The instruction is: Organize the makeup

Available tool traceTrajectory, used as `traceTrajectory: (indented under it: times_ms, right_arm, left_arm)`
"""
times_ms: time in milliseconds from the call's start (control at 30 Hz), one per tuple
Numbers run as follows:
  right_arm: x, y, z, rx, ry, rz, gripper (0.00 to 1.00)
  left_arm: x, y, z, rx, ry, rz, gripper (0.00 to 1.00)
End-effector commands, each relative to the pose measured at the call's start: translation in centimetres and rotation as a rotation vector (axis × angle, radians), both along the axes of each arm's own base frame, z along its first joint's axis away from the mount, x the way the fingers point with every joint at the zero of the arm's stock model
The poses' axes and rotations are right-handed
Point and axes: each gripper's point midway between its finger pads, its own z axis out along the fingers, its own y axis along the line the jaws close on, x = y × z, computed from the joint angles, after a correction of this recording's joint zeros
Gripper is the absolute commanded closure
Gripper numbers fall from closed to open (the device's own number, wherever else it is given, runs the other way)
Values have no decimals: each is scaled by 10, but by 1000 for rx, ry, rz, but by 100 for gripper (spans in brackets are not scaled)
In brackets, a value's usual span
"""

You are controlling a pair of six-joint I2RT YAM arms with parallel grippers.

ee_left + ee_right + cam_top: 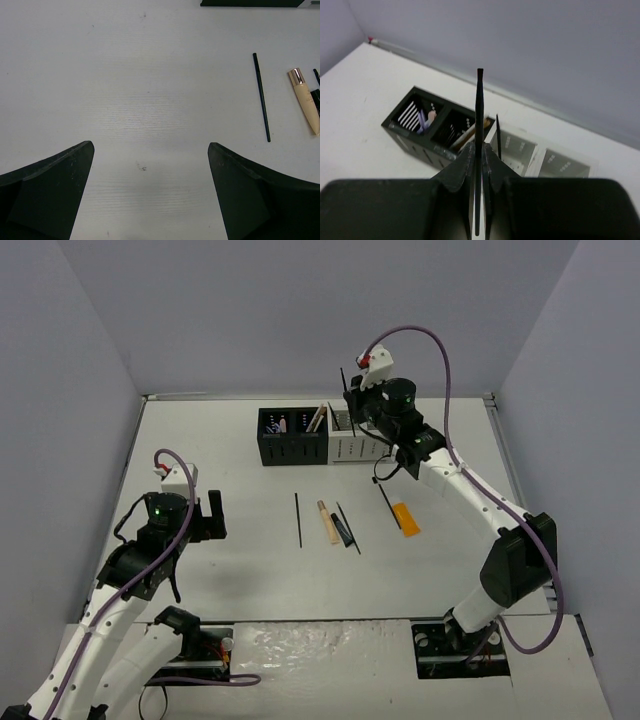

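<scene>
Makeup items point(343, 530) lie in a loose row at mid-surface point(250, 570), among them a thin black pencil point(298, 520), a tan tube point(327, 522) and a flat orange tube point(405, 518). The right claw point(479, 156), clamped on another slim black stick point(479, 120) held upright, hovers by the black organizer point(292, 440) and white organizer point(358, 447) at the far side. The left claw point(150, 150) hangs wide over bare surface, left of the row

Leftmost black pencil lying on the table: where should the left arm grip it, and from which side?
Mid-shaft of the black pencil, from straight above, closing across its width. It lies flat, thin and even, running near-to-far, with bare table on its left and a gap to the tan tube on its right.
</scene>
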Motion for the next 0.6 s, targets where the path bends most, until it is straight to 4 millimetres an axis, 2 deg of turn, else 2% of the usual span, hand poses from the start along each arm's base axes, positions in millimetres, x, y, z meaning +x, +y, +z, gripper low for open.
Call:
traceTrajectory:
  times_ms: [0, 133, 333, 567]
  right_arm:
    - [20, -1, 80, 108, -368, -23, 100]
    - [42, 5, 68, 104, -416, 10, 100]
    - [77, 7, 35, 85, -423, 33, 100]
    - [101, 6, -24, 4, -357, 33, 100]
  left_arm:
    - [9, 1, 14, -5, -49, 9, 3]
    - [9, 1, 14, -4, -51, 8, 3]
    - [10, 1, 14, -3, -52, 10, 3]
    - [11, 0, 12, -3, -42, 5, 3]
